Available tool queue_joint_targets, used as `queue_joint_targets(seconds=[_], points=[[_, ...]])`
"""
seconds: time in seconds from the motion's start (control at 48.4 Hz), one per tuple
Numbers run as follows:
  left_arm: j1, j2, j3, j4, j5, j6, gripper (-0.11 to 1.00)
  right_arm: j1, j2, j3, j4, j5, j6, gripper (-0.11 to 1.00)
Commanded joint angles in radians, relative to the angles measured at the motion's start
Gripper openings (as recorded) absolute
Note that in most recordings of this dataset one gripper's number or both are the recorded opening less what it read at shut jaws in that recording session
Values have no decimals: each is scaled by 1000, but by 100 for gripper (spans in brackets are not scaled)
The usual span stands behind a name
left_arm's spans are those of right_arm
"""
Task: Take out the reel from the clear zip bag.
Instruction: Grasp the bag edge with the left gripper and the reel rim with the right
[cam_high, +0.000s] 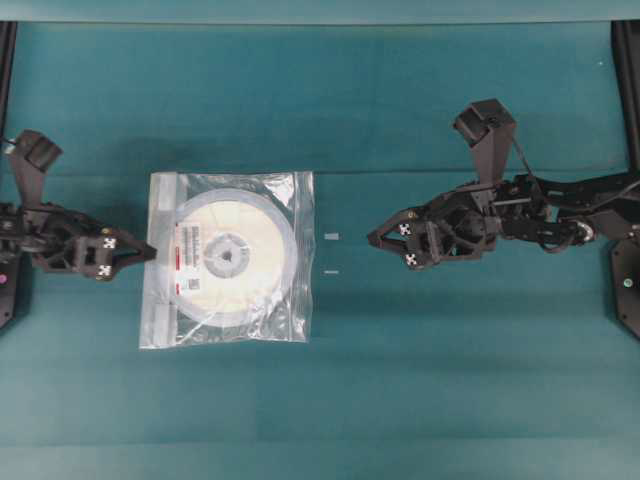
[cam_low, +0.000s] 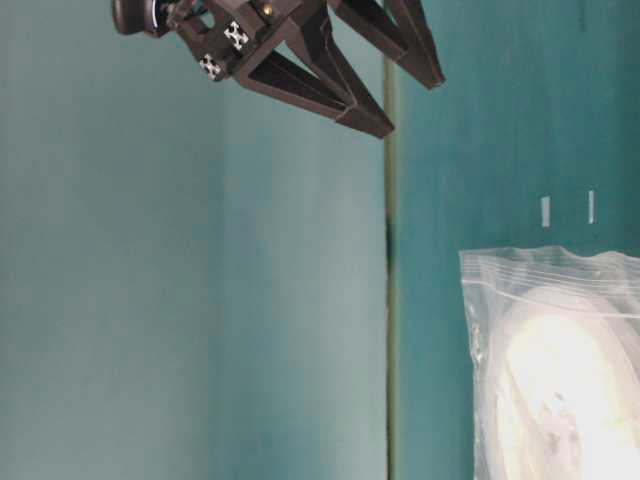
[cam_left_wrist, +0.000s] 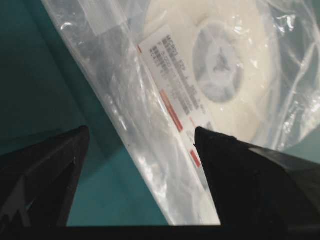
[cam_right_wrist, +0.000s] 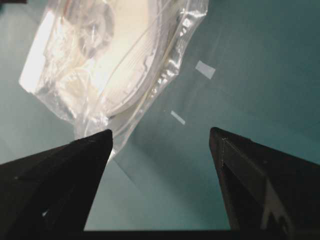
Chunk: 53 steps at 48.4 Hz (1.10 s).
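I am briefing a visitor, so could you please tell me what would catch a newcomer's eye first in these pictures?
The clear zip bag lies flat on the teal table, left of centre, with the reel still inside. The left gripper sits open at the bag's zip edge, while the right gripper waits open, clear of the bag. Two small white markers lie between them.

The clear zip bag (cam_high: 232, 258) is glossy, crinkly plastic; the reel (cam_high: 232, 256) smooth plastic; the table (cam_high: 400, 380) matt teal cloth.
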<state>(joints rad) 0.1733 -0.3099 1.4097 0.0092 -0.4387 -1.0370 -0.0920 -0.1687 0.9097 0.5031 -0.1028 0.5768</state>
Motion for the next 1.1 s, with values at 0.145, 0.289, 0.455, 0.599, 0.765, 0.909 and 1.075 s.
queue_joint_targets(seconds=[0.145,0.289,0.455,0.599,0.765,0.909,1.075], points=[[3,107,-48,3,-74,-2,92,2,-3,-12,3,-5,6,90],[3,146,-71,3,-84,-3,91,6,-3,-12,3,-3,8,90],[3,146,-78,5,-83,-2,84,11,-3,-8,3,0,17,90],[5,140,-81,3,-80,8,49,9,-3,-3,3,2,21,90],[5,138,-87,3,-75,12,10,9,3,-2,3,2,23,89],[3,137,-86,3,-64,12,-1,14,35,-14,5,2,28,89],[3,135,-87,3,-51,12,-1,14,114,-52,8,-3,58,89]])
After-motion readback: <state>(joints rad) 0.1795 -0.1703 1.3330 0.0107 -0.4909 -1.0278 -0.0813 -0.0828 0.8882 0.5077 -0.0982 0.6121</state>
